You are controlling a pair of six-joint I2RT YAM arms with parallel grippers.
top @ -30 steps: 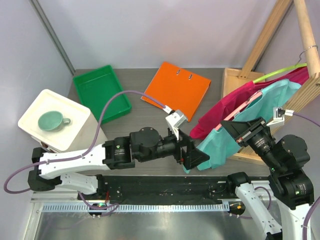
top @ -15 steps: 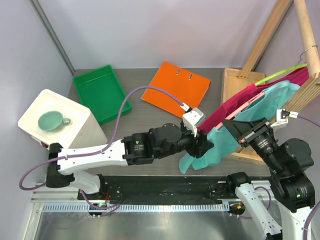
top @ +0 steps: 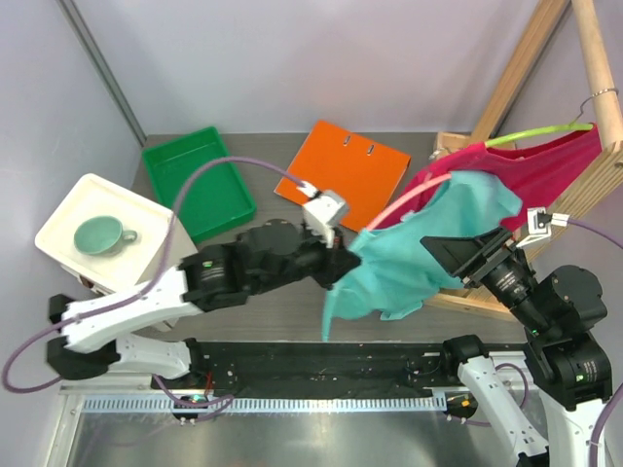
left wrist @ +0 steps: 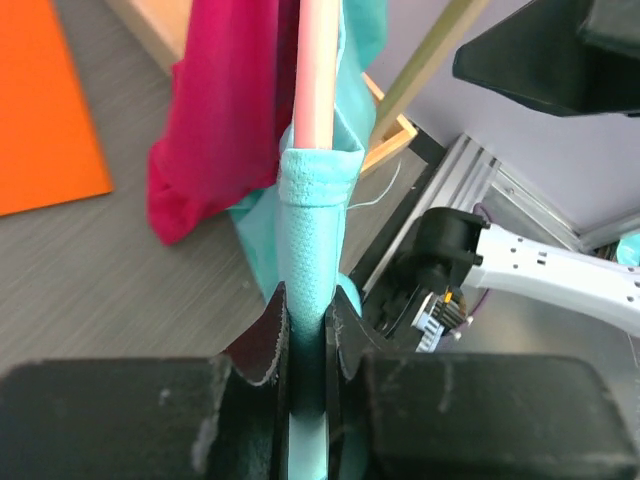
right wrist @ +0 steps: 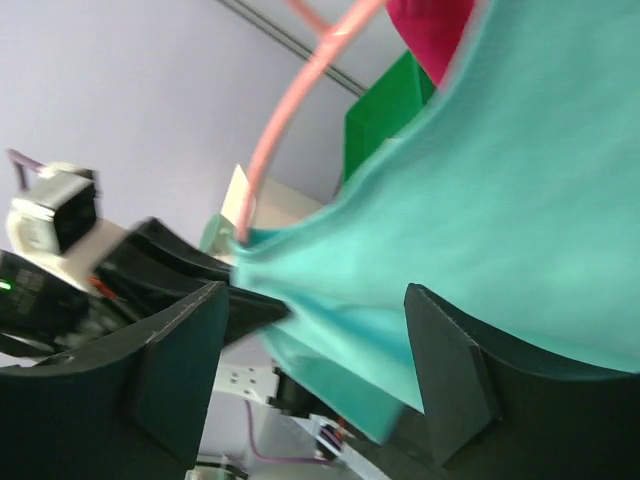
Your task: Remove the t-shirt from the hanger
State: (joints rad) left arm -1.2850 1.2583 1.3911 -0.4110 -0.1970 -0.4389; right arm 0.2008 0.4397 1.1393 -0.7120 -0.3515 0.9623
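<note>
The left hand is closed on a fold of the teal t-shirt, and the pink hanger runs into that fold. The shirt stretches above the desk toward the rack. The right hand is open beside the cloth, gripping nothing.

The top camera looks down from above and behind over the whole table. Each wrist camera sights closely along its own fingers (all three share the teal t-shirt).
</note>
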